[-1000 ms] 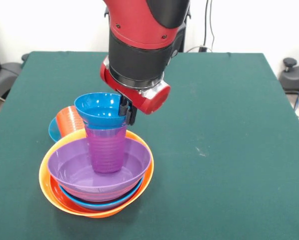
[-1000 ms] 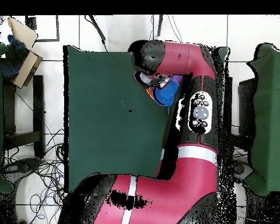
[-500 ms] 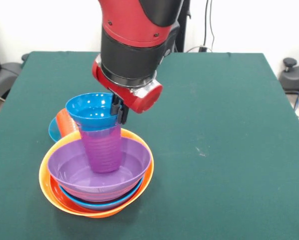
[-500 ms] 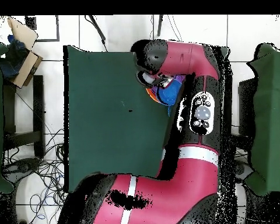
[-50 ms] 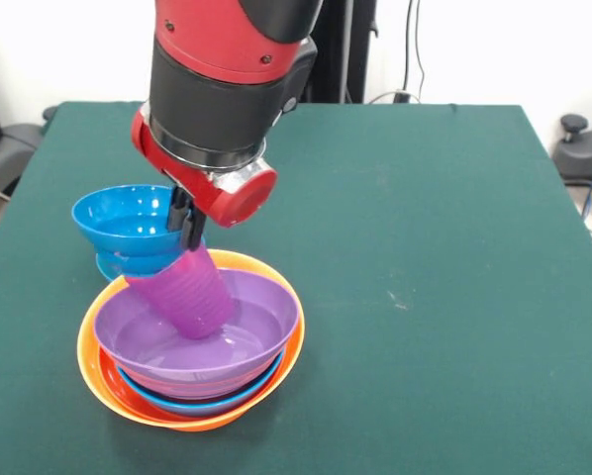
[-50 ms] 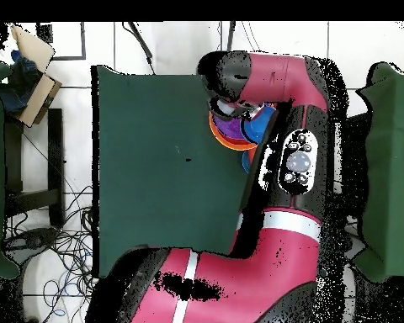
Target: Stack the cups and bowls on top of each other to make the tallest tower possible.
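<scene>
My tool (image 5: 187, 226) is pinched on the rim of the dark blue bowl (image 5: 128, 220), which sits in the mouth of the purple cup (image 5: 184, 292). Cup's tilted hard, base in the purple bowl (image 5: 251, 336) atop the tower (image 5: 266, 381), near tabletop (image 5: 425, 247) edge. Looks like light, stiff, slick plastic w/ thin walls, so prob. slides easily. Rim's the only good hold; I'd grip firm, not crush.
</scene>
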Available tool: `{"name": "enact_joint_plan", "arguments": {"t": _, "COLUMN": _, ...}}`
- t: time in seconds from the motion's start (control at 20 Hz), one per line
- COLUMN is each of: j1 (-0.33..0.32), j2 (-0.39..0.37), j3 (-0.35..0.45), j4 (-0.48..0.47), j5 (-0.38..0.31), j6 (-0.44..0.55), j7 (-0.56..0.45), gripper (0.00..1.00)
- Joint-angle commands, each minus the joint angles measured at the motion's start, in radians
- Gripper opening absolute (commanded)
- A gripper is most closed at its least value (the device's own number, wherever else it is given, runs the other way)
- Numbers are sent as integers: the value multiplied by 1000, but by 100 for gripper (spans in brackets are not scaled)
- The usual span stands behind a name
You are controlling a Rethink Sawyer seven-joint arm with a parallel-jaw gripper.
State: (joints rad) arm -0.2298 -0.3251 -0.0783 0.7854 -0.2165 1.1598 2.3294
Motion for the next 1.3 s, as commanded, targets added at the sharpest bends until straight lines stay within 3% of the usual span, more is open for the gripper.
{"name": "enact_joint_plan", "arguments": {"t": 0.05, "j1": -6, "j2": 16, "j3": 77, "j4": -31, "j5": -13, "j6": -15, "j7": -100, "gripper": 0}}
{"name": "enact_joint_plan", "arguments": {"t": 0.5, "j1": -23, "j2": -41, "j3": 153, "j4": 151, "j5": 123, "j6": -117, "j7": -50, "gripper": 0}}
{"name": "enact_joint_plan", "arguments": {"t": 0.9, "j1": -9, "j2": -56, "j3": 139, "j4": 208, "j5": 183, "j6": -119, "j7": -21, "gripper": 0}}
{"name": "enact_joint_plan", "arguments": {"t": 1.05, "j1": -6, "j2": -56, "j3": 129, "j4": 214, "j5": 186, "j6": -110, "j7": -30, "gripper": 0}}
{"name": "enact_joint_plan", "arguments": {"t": 1.3, "j1": 15, "j2": -72, "j3": 63, "j4": 236, "j5": 126, "j6": -84, "j7": -46, "gripper": 0}}
